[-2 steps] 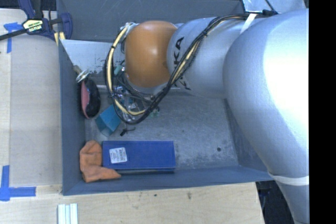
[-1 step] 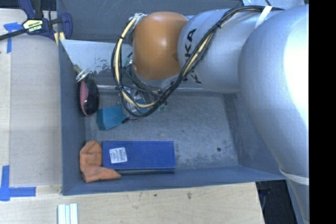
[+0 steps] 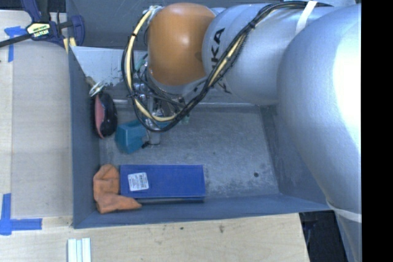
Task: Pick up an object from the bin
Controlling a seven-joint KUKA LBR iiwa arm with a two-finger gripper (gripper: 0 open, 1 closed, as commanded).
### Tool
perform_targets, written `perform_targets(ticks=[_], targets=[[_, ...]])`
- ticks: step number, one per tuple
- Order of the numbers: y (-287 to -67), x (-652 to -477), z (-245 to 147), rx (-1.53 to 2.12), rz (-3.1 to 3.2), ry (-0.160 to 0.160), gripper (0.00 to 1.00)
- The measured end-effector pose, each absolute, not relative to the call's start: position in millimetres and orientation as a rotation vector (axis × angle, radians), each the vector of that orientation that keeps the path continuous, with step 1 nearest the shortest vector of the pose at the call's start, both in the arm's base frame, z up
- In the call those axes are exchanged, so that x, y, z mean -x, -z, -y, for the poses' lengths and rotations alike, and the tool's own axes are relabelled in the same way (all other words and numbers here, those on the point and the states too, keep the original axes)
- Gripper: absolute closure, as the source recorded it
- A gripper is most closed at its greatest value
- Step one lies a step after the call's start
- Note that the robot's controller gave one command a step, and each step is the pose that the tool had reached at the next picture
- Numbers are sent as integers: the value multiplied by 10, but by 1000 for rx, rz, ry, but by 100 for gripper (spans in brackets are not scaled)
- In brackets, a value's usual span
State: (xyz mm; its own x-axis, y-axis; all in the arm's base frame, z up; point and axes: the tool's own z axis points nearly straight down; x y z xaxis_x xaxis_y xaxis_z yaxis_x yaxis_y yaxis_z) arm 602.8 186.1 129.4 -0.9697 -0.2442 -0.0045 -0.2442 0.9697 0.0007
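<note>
My gripper [image 3: 153, 132] hangs low in the left half of the bin, mostly hidden under the arm's wrist. Its tip is right beside a small teal block [image 3: 128, 137] that lies on the bin floor; whether it touches the block I cannot tell. A black oval thing with a pink face and a metal ring [image 3: 104, 114] lies against the left wall, just left of the teal block. In front of them a flat blue box with a white label [image 3: 163, 182] lies along the near wall.
An orange cloth [image 3: 108, 191] is bunched in the near left corner, touching the blue box's left end. The arm and its cables cover the back and right of the bin. The floor to the right of the blue box is bare.
</note>
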Motion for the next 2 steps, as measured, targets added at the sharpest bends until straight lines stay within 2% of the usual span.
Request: perform_targets(ticks=[2], targets=[[-1219, -6057, -1859, 479, -3100, -1, 0]])
